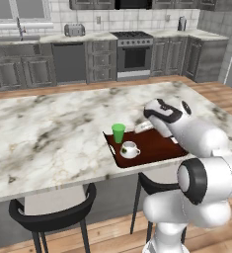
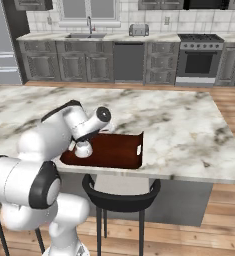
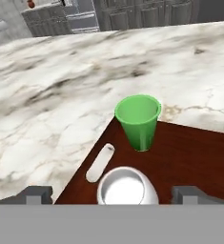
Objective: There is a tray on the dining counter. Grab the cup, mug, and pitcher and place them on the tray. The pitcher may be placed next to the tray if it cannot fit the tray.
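Observation:
The dark red-brown tray (image 1: pixel 154 143) (image 2: pixel 116 150) (image 3: pixel 189 157) lies near the front edge of the marble dining counter (image 1: pixel 48 128) (image 2: pixel 179 120) (image 3: pixel 46 95). The green cup (image 1: pixel 118 132) (image 3: pixel 138 119) stands upright in the tray's far left corner. Just in front of it on the tray sits the white mug (image 1: pixel 130 149) (image 2: pixel 82 148) (image 3: pixel 127 186). My gripper (image 3: pixel 113 193) hovers to the right of the mug, open. Its fingertips (image 3: pixel 37 193) stand wide apart with the mug beyond them, so nothing is held. The pitcher is out of view.
Black stools (image 1: pixel 53 210) (image 1: pixel 152 185) (image 2: pixel 121 192) stand under the counter's front edge. A pale handle slot (image 3: pixel 100 162) marks the tray's short end. The right half of the tray is bare. Stove (image 1: pixel 133 54), sink and grey cabinets line the back wall.

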You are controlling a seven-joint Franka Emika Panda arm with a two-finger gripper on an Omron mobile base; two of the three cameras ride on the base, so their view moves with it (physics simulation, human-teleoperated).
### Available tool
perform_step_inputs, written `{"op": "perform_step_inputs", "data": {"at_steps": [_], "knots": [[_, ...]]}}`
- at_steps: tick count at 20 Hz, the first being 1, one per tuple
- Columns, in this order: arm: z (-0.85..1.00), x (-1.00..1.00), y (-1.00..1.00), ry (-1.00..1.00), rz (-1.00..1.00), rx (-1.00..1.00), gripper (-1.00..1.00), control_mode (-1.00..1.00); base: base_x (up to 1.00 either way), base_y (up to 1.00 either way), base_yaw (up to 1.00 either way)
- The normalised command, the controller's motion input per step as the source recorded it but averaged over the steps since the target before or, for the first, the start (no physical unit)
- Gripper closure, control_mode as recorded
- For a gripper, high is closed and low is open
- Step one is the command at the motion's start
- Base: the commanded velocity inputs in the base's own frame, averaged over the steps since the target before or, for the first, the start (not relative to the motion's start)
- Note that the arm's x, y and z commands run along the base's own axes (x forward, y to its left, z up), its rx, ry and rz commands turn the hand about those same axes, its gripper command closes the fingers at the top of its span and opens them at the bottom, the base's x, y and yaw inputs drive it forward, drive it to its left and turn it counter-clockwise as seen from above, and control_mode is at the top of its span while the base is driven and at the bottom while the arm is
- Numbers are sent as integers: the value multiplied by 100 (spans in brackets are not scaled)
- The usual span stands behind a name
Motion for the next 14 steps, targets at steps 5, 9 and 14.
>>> {"op": "perform_step_inputs", "data": {"at_steps": [5, 9, 14], "knots": [[74, -59, -4, 0, -26, -12, -100, -100, 0, 0, 0], [77, -88, -11, 0, -30, -4, -100, -100, 0, 0, 0], [91, -80, -6, 0, -28, -3, -100, -100, 0, 0, 0]]}}
